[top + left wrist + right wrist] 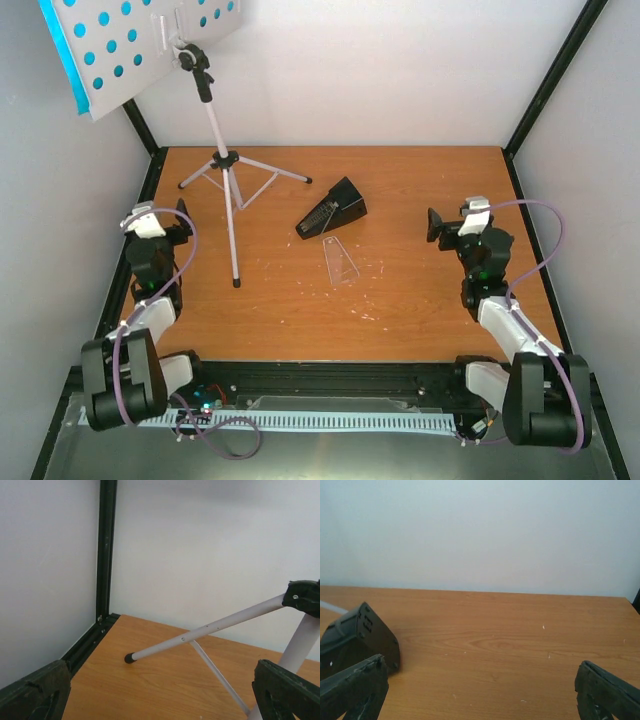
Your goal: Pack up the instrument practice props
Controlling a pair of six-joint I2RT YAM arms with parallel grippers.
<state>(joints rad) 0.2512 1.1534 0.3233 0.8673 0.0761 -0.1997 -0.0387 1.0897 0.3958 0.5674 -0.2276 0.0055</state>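
Note:
The white tripod music stand (231, 190) is upright at the back left of the table. Its hole-punched desk (140, 40) tilts at the top, with cyan sheet-music pages (62, 52) behind it. The black pyramid metronome (333, 211) lies on its side mid-table, and its clear cover (340, 262) lies flat just in front of it. My left gripper (180, 221) is open and empty, left of the stand's pole. In the left wrist view a tripod leg (200, 632) crosses ahead of the left gripper (160, 700). My right gripper (436, 225) is open and empty, right of the metronome (360, 637).
White walls and black frame posts (145, 135) enclose the wooden table (420, 290). A black rail (330, 375) runs along the near edge between the arm bases. Small white specks dot the wood near the cover.

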